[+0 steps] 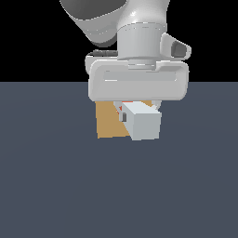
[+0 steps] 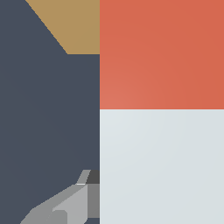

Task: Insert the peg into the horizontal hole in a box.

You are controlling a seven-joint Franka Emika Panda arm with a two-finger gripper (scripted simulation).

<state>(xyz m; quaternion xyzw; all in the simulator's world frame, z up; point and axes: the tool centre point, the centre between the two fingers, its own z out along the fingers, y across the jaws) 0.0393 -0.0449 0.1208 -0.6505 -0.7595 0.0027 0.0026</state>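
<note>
I see the tan box [image 1: 109,123] sitting on the floor. My gripper [image 1: 135,109] is pinching the peg [image 1: 144,122], lifted just in front. The peg's red end points at the box. I cannot see the hole.

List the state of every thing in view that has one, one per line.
peg: off the floor, held level in the pincer, grey-white end toward the exterior camera, red-orange half toward the box; whether it has entered the hole cannot be told.
box: resting on the floor behind the peg, hole hidden.
pincer: shut on the peg, one finger showing beside the grey-white half.
</note>
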